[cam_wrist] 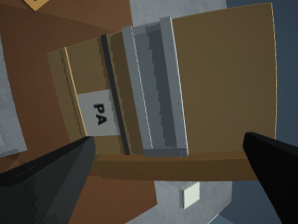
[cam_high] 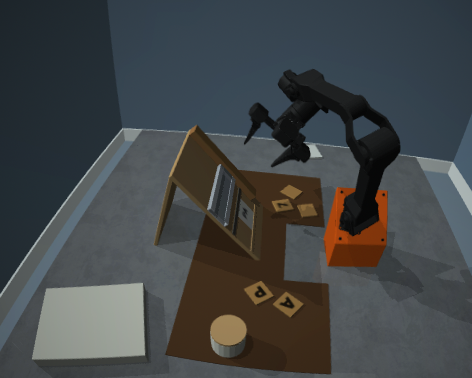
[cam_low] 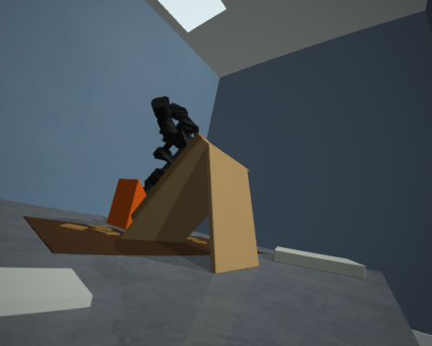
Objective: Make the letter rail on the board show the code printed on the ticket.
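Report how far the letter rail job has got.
Done: nothing yet. The rail on the board holds no tile, and the ticket beside it reads PA.
In hand: nothing. The gripper hangs open above the board, fingers wide and holding no tile.
Left: everything. The P tile and A tile both lie flat on the brown mat, waiting to be slid in and pushed home.

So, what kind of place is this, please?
Probably a bare test cell for one arm, not a home or shop: plain blue-grey walls and a grey floor with a raised edge. A slanted wooden board carries a metal letter rail, and letter tiles lie on a brown mat.
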`<state>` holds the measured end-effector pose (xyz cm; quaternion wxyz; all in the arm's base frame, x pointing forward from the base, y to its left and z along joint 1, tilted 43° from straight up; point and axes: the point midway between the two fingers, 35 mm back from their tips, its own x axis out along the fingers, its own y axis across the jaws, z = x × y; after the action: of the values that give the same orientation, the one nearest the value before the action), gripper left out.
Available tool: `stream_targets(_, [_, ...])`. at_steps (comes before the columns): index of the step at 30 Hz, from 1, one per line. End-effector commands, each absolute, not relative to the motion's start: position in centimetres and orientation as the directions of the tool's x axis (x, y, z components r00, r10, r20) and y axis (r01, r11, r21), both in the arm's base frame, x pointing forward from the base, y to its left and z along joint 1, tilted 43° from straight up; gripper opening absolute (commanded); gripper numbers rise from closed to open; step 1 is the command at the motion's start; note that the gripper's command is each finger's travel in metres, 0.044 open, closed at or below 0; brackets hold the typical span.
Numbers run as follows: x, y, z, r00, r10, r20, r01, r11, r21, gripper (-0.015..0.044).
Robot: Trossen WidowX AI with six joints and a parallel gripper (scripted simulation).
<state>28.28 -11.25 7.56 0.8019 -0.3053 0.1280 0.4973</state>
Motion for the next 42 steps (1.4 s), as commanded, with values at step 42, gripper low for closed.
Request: stream_targets(42, [27.6, -2.2, 12.5, 0.280, 0.760, -0.587, -0.889, -0.024, -0.457, 0.0340])
